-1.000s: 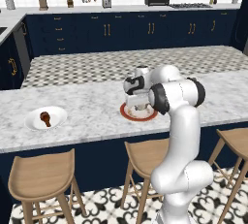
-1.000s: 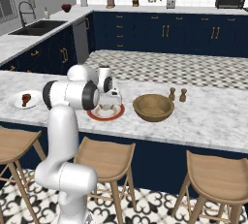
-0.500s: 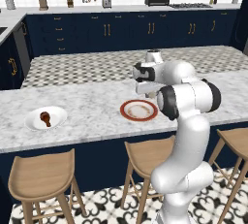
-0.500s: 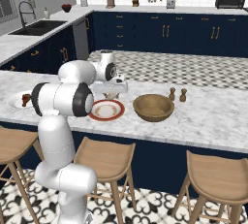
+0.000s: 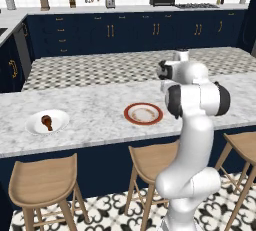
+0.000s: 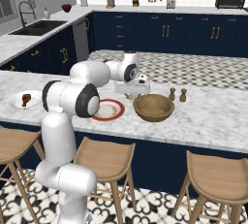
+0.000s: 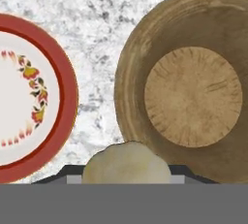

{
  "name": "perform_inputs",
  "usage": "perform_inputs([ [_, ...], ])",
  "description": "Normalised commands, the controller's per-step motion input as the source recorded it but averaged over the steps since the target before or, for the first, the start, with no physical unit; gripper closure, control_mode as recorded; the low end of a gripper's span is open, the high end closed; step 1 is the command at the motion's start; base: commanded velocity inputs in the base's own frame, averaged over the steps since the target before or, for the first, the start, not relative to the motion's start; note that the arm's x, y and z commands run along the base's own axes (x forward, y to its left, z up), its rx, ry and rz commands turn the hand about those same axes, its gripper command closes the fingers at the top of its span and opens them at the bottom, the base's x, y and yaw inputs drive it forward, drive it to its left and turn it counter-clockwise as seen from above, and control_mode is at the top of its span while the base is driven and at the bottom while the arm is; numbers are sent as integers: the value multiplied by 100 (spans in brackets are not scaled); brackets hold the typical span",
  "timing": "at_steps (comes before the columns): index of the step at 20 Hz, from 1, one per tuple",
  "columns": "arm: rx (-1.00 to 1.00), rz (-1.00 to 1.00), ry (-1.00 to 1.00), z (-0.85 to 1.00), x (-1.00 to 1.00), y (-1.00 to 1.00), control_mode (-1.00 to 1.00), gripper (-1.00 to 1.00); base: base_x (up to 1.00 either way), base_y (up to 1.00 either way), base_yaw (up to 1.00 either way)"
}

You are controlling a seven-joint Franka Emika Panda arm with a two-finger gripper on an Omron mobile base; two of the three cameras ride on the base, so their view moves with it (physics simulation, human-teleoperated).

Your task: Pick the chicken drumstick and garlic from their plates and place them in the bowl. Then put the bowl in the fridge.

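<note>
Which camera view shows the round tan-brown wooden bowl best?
The hand view: the round tan-brown wooden bowl appears from above, large, its flat bottom bare. The right base view shows the bowl small, from the side, beside the red-rimmed plate. In the left base view I cannot pick it out.

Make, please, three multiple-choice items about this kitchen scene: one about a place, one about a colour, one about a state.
1. Where does the chicken drumstick lie?
A. in the bowl
B. on the white plate
C. on a stool

2. What colour is the rim of the plate beside the bowl?
A. red-orange
B. navy
C. green

3. What is the state of the bowl?
A. holds the drumstick
B. upside down
C. upright and empty

Answers:
1. B: the left base view shows the drumstick on the white plate at the left of the counter.
2. A: the hand view shows a broad red-orange rim.
3. C: the hand view looks into the bare wooden inside, with the garlic at the gripper, not yet in it.
</note>
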Motion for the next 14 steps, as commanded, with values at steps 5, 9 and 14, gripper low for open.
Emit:
perform_inputs([
  [5,8,-5,5,-9,26,-100,-100,100,0,0,0],
  [9,7,0,9,-20,48,-97,-100,100,0,0,0],
  [14,0,0,4,-45,30,-36,-100,100,0,0,0],
])
